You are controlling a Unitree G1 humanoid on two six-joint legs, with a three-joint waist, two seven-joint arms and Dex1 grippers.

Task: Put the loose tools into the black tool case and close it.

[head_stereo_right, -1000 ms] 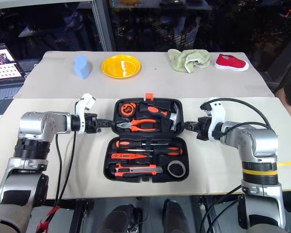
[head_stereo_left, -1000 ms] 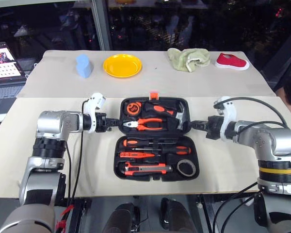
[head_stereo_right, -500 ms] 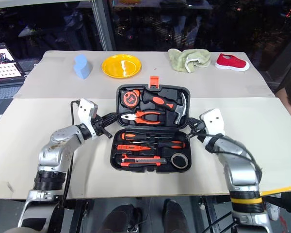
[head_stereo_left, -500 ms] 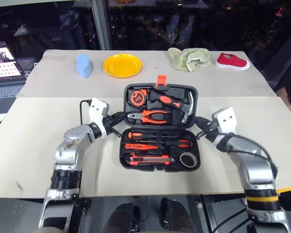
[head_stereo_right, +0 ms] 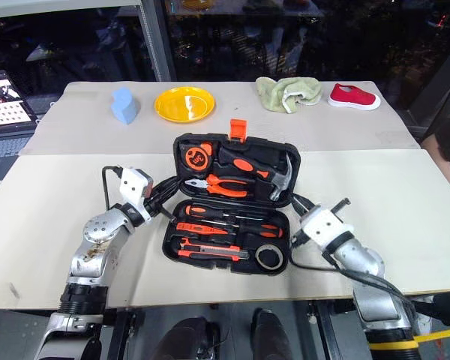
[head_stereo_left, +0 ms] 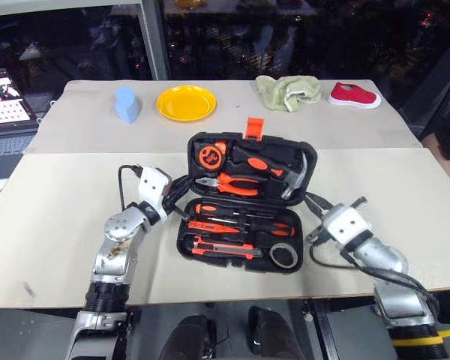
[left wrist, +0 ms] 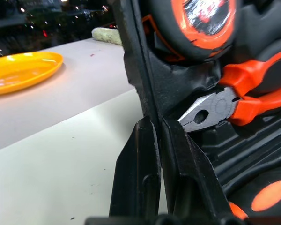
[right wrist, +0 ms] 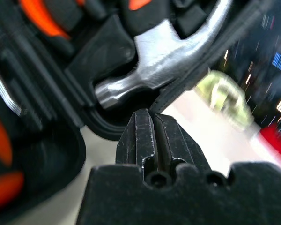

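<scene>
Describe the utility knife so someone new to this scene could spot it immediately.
Start at the black tool case lying open in the middle of the table, its far half tilted up. In the near half, the utility knife lies in the recess closest to the robot, beside the roll of tape. Unlike the screwdrivers behind it, it is flat and blocky, with no round shaft.

Both arms fwd, jaws closed.

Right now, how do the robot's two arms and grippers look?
Both arms are silver metal with black joint rings. Each wrist carries a white block and a loose black cable. The left gripper and right gripper each have two black fingers.
</scene>
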